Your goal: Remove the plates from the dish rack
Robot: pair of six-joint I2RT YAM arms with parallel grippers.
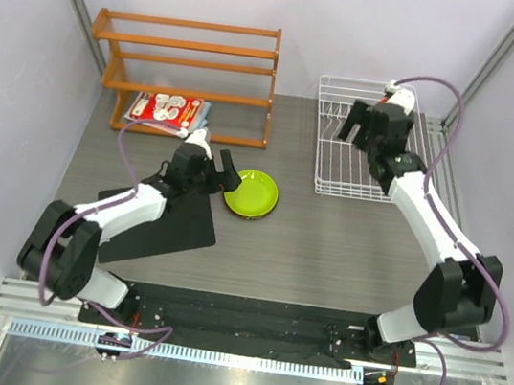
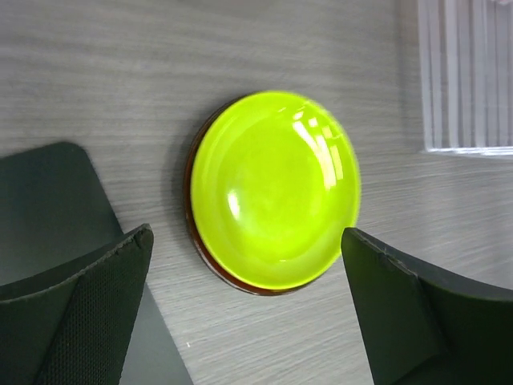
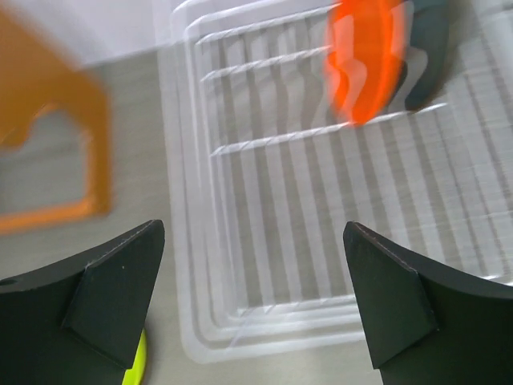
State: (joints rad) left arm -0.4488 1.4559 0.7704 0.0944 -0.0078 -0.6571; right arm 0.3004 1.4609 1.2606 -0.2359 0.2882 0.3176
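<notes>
Left wrist view: my left pincer [image 2: 247,233] stands fully spread and grasps nothing. Between its fingers [image 2: 96,297] lies the lime green plate [image 2: 274,188], flat on the table [image 2: 120,72]. It is stacked on the dark red plate [image 2: 210,263], of which only a thin rim shows at the lower left. A black mat [image 2: 48,192] lies just beside the stack.

Right wrist view: my right pincer [image 3: 252,228] is likewise spread wide and empty, above the dish rack [image 3: 264,200]. The orange plate [image 3: 362,60] stands upright at the rack's far end, with the dark teal plate [image 3: 429,44] just behind it.

Top external view: the rack sits at the far right of the table, well apart from the stack. An orange wooden shelf [image 1: 192,47] stands at the far left with a booklet [image 1: 168,109] at its foot.
</notes>
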